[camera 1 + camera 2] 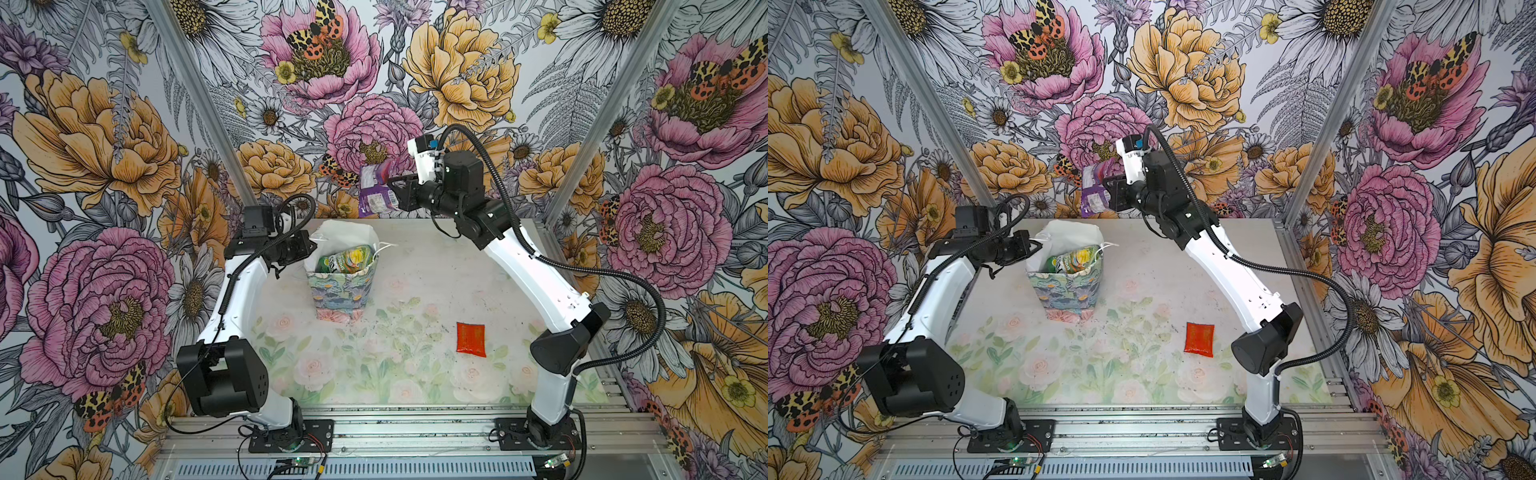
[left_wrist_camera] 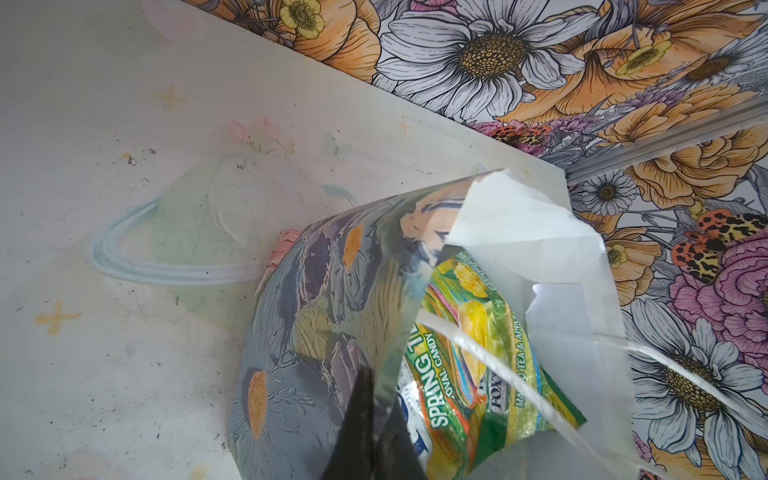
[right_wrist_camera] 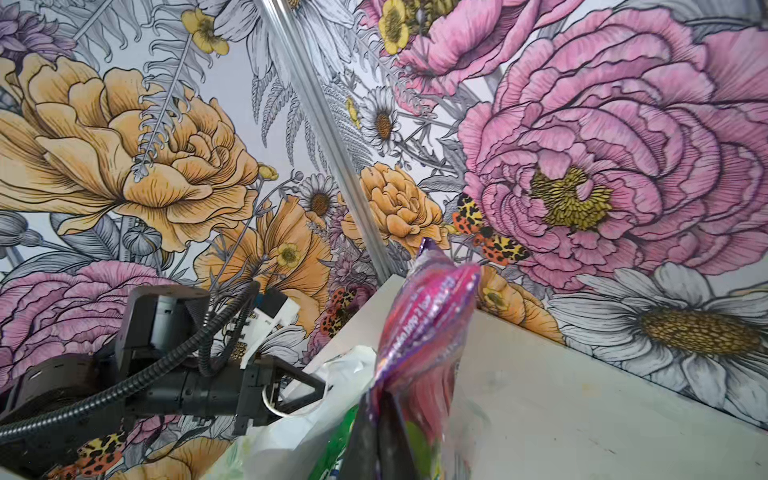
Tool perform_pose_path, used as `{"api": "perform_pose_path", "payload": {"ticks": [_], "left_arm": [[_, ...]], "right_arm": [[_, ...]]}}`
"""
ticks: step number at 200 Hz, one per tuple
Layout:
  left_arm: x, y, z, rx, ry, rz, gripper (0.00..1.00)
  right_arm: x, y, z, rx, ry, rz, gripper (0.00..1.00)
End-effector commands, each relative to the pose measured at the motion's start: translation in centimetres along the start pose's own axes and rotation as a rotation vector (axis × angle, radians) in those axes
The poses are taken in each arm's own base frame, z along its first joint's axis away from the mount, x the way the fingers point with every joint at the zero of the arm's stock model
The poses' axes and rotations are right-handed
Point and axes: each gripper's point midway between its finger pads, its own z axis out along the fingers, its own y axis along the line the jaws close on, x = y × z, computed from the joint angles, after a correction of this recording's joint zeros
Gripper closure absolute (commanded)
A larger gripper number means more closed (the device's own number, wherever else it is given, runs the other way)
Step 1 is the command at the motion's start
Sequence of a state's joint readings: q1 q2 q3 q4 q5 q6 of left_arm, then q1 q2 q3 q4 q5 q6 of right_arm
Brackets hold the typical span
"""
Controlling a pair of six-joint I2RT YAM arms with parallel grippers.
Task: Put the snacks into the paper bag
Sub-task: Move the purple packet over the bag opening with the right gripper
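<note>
While your right tool [image 1: 395,192] is clamped on one edge of the purple packet [image 1: 376,189], that snack hangs in free air, high off the worktop [image 1: 436,274]. Below it, toward your left tool [image 1: 311,250], stands the paper bag [image 1: 338,297]. That tool pinches the rim on its own side, mouth open, a green-yellow packet [image 1: 347,259] inside. Beneath the right arm, well apart from both tools, the red sachet [image 1: 471,338] lies on bare worktop.
</note>
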State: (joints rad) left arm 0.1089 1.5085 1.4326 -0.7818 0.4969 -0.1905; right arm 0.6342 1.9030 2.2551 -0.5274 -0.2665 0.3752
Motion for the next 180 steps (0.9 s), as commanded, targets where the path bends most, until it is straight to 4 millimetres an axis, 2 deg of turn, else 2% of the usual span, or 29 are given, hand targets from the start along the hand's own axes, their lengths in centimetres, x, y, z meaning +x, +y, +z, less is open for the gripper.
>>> {"api": "perform_pose_path", "payload": {"ticks": [1,49,92,180], "left_arm": [[-0.3,-0.8,-1.1,0.021,-0.014,0.016,1.00],[-0.4,-0.8,-1.1,0.022,-0.016,0.017,1.00],[-0.4,-0.8,-1.2,0.023,-0.018,0.014,1.00],[-0.4,-1.0,-1.4,0.027,-0.022,0.017,1.00]], "right_arm": [[0.2,2.5,0.3,-0.086,0.028,-0.026,1.00],[3.6,4.2,1.4,-0.129,0.131,-0.035,1.00],[6.6,4.5,2.5,-0.131,0.215,-0.038,1.00],[10.7,4.7,5.5,-0.181,0.321,-0.003,1.00]]}}
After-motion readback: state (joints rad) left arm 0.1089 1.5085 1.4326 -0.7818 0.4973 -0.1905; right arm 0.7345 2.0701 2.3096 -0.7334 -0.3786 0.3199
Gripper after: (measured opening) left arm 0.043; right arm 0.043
